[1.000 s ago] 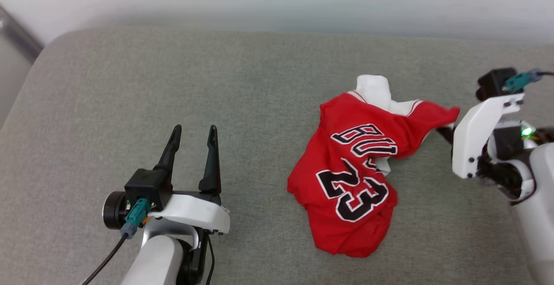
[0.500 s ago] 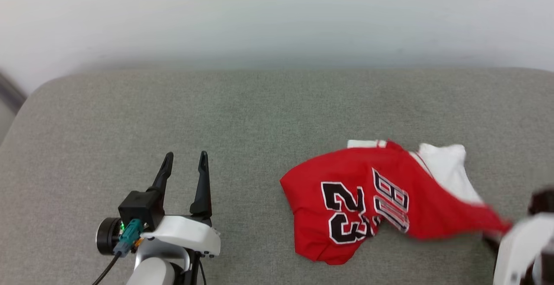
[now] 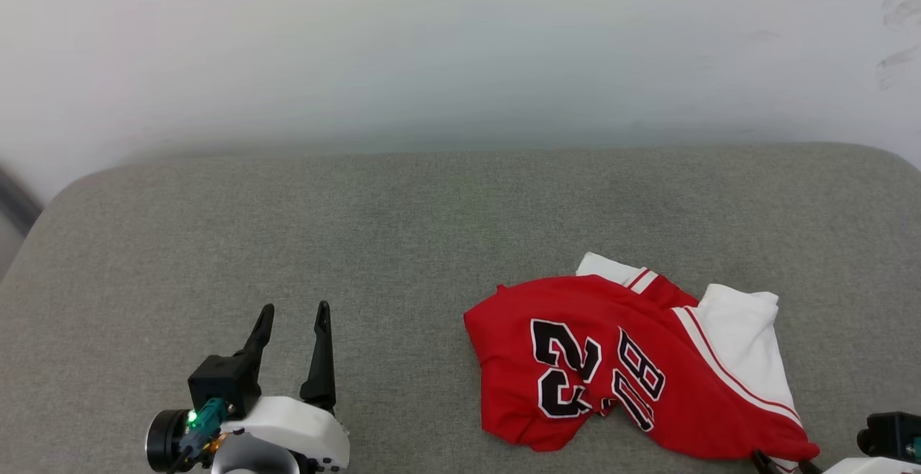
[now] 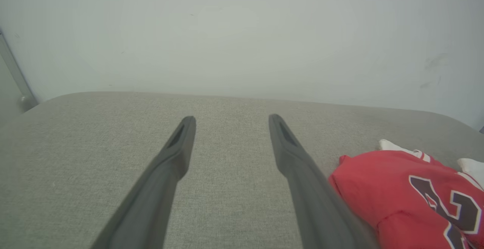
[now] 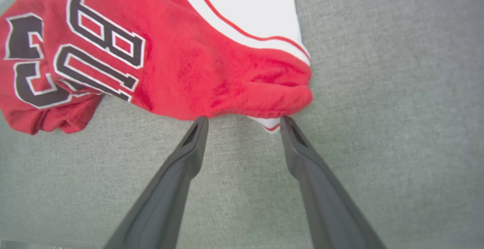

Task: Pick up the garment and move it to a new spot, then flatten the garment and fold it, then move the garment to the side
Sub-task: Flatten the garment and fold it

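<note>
A pale wall (image 3: pixel 460 42) is rising behind everything, meeting the far edge of a grey cushion (image 3: pixel 403 229) that is spreading across the scene with rounded far corners.

The garment (image 3: pixel 611 366) is lying crumpled on the right half of the cushion, toward its near edge and well away from the left side. Its red front is facing up, with the black, white-outlined "23" and the letters "BU" showing sideways among the folds. A white sleeve (image 3: pixel 741 344) is lying along its right side, edged by a thin red stripe. A second bit of white with striped trim (image 3: pixel 611 269) is peeking out at the side toward the far edge. The rest of the lettering is disappearing into a crease.

The left gripper (image 3: pixel 295 306) is hovering over bare fabric near the cushion's near left corner, well apart from the garment. Its two dark fingers are standing spread, pointing toward the far edge and pinching nothing. In the left wrist view the red cloth is lying just beside the outer side of one finger (image 4: pixel 302 173).

The right gripper (image 5: pixel 244 118) is sitting at the near right part of the cushion, its fingers also spread wide. Their tips are resting right at the garment's bunched red edge. A small white tab of hem (image 5: pixel 269 123) is lying between them, and the fingers are not clamping on it.
</note>
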